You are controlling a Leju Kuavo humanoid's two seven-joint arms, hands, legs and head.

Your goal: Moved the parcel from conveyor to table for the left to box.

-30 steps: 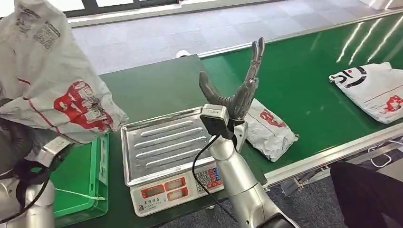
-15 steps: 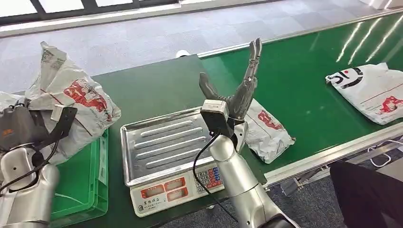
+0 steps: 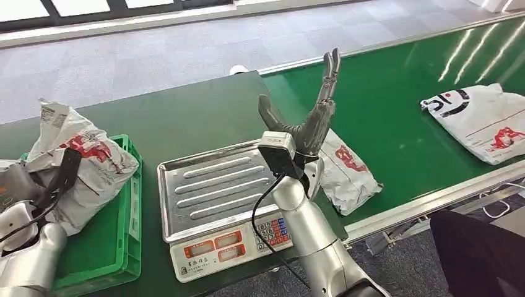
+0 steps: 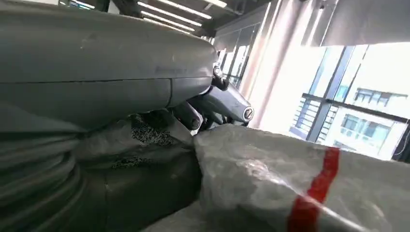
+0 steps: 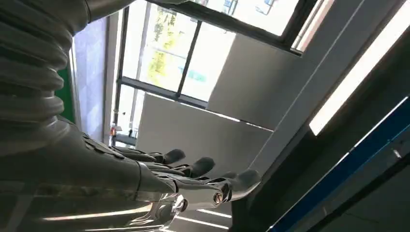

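A crumpled white parcel with red print (image 3: 86, 162) lies in the green box (image 3: 132, 207) at the table's left end, leaning over its far rim. My left hand (image 3: 54, 180) still grips this parcel from the near side; in the left wrist view the fingers (image 4: 227, 104) press into the parcel's plastic (image 4: 290, 179). My right hand (image 3: 309, 117) is raised above the right edge of the scale, fingers spread and pointing up, holding nothing; the right wrist view shows the same spread right hand (image 5: 183, 179).
A scale with a steel tray (image 3: 210, 185) stands mid-table. Behind my right hand a second white parcel (image 3: 350, 166) lies on the green conveyor (image 3: 396, 105); a third parcel (image 3: 480, 117) lies farther right. A person's dark clothing (image 3: 477, 247) is at the bottom right.
My left arm has brought the parcel down from high at the left into the green box. The parcels on the conveyor have drifted slightly left. My right hand has stayed put.
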